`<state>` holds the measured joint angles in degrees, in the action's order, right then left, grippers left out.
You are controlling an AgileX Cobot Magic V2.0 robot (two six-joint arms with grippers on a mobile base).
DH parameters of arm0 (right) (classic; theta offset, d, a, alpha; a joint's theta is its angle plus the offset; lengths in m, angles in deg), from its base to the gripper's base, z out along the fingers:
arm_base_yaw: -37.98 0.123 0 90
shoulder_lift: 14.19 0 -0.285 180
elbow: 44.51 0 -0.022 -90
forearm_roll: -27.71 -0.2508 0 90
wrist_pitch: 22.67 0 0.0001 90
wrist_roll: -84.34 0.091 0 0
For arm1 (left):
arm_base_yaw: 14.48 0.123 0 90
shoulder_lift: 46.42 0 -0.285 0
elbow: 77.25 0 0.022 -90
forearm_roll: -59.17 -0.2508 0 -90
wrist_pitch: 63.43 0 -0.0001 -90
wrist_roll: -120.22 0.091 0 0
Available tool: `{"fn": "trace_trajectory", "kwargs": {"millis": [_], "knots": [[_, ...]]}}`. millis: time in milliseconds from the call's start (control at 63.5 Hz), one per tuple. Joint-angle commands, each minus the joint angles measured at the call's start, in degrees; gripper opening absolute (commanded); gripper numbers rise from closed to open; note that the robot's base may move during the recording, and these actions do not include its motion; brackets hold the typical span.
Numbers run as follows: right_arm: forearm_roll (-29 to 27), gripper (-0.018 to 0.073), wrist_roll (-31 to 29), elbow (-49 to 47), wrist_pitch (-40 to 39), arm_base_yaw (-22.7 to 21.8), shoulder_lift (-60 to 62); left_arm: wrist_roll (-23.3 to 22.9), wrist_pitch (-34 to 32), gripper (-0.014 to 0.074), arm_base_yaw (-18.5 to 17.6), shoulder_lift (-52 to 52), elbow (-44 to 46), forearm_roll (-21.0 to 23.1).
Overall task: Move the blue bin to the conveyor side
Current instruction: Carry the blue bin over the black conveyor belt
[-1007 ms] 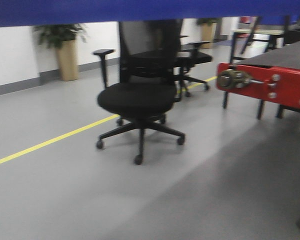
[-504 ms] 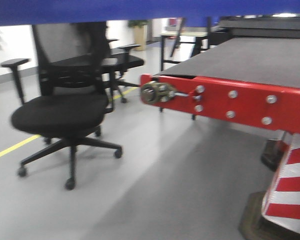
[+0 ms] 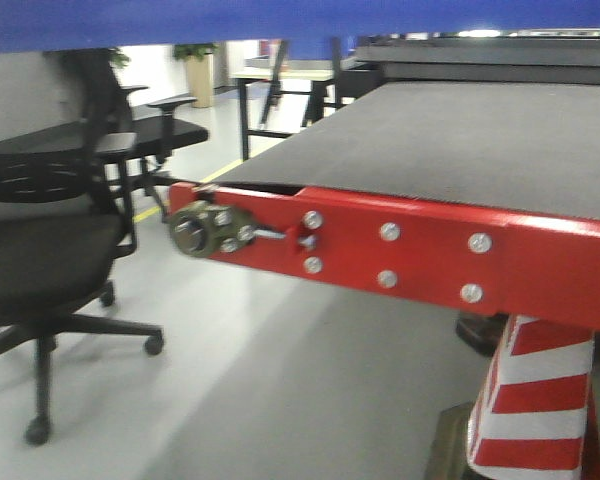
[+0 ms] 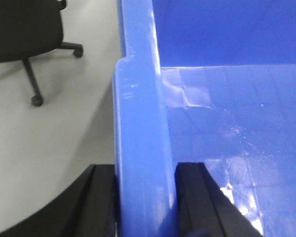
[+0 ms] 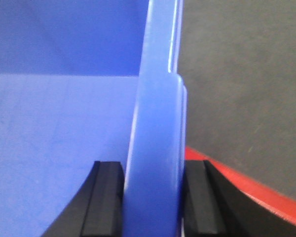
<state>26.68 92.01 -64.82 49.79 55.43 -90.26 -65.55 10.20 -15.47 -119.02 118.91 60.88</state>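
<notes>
**A:** Blue bin [image 4: 138, 123], the large glossy blue plastic crate with the thick rolled rim: how will it handle?

**B:** Stiff, and probably light, since what shows of its inside is bare. It looks slick, though. The rim is the place to grip, one wall per arm.

**A:** And the fingers?

**B:** The left fingers [image 4: 101, 197] are clamped on the left rim, one each side. The right fingers [image 5: 106, 197] pinch the opposite rim likewise.

**A:** Where is it?

**B:** Held aloft. Its right wall is above the flat black woven belt [image 5: 246, 74] and red edge strip [image 5: 246, 185], and its left wall hangs over grey floor [image 4: 64, 123] near a black office chair [image 4: 24, 29].
</notes>
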Motion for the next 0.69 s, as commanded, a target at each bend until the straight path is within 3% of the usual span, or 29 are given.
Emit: {"fn": "trace_trajectory", "kwargs": {"millis": [0, 677], "knots": [[2.6, -0.0081, -0.7, -0.8, -5.3, -0.1, 1.3, 0.7, -5.0, -0.0017, 0.0, 1.0, 1.2, -2.2], [2.6, -0.0081, -0.7, -0.8, -5.6, -0.1, 1.3, 0.7, -5.3, -0.0017, 0.0, 1.0, 1.2, -2.2]]}}
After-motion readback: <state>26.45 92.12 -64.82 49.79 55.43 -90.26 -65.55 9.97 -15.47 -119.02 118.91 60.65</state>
